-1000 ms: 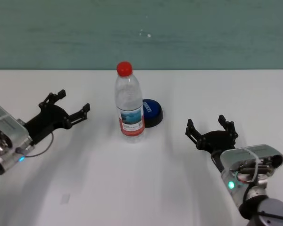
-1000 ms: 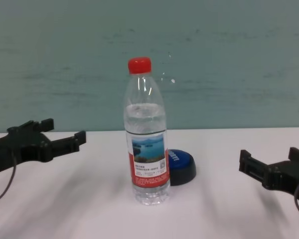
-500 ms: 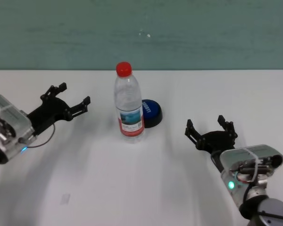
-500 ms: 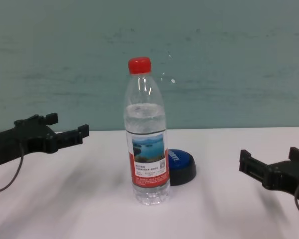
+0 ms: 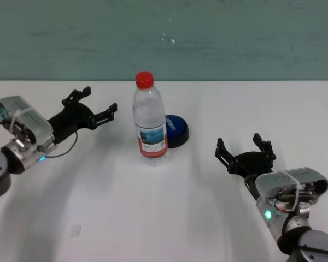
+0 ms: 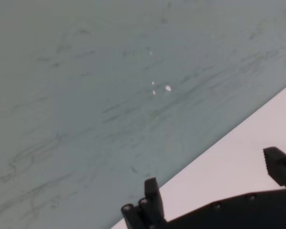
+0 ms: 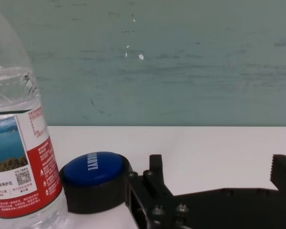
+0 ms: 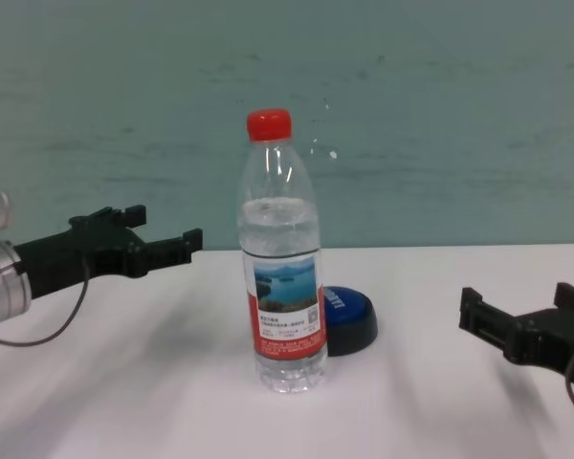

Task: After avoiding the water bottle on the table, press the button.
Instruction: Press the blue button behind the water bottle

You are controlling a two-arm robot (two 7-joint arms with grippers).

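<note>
The left gripper (image 5: 95, 112) hangs above the table (image 5: 153, 218) with its fingers spread apart and nothing between them, reaching in from the robot's left toward the far side of the water bottle (image 5: 150, 117). From that gripper the bottle comes first; the blue dome button (image 5: 175, 130) lies beyond it, on the bottle's right and slightly behind — so a straight line from the left gripper to the button runs through the bottle. The bottle stands upright, its long axis vertical and far taller than the button, which sits just beside its base, seemingly almost touching.

The right gripper (image 5: 245, 154) is held still above the table on the robot's right, fingers likewise apart and empty. Its own wrist view shows the button (image 7: 95, 186) with nothing between the two, so the right arm has the clearer path, though it looks idle. I judge the left arm must pass behind or over the red cap to come down on the dome.

Count — one bottle, one button, two grippers.
</note>
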